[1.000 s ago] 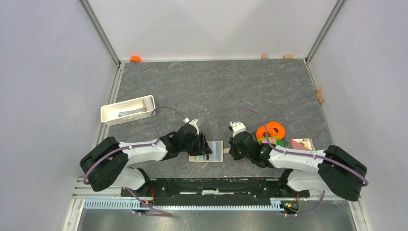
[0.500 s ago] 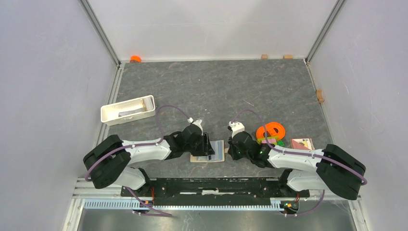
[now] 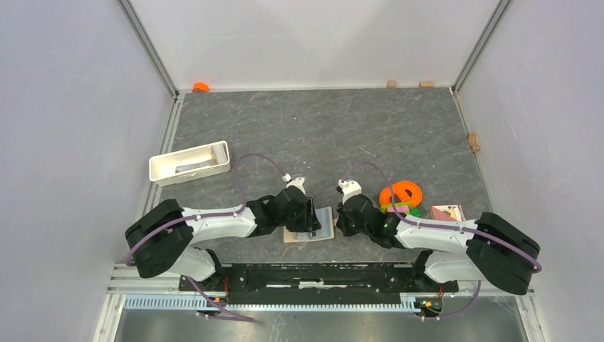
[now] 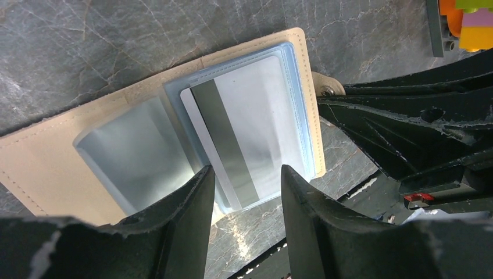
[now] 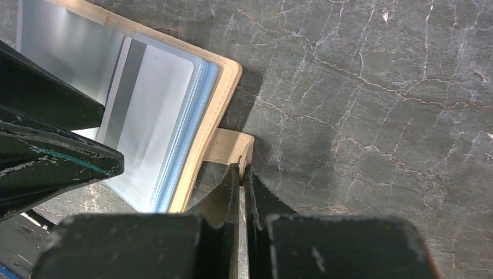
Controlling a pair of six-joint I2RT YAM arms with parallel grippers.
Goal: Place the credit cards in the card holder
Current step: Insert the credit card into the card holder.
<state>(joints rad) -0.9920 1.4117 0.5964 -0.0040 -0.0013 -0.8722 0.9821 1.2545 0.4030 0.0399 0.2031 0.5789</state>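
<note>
L gripper (image 4: 247,170) jaws half open, astride grey dark-striped plastic card (image 4: 256,116), long axis running fwd into beige folding card holder (image 4: 35,168); R gripper (image 5: 241,174) clamped on holder's tab

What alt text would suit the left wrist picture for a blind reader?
A grey striped card lies partly inside an open beige card holder, its near end between the black fingers of the left end effector.

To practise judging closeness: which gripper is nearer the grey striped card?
Left. The left gripper is over the grey striped card at its end, jaws apart. The right gripper pinches the snap tab at the card holder edge, beside the card.
</note>
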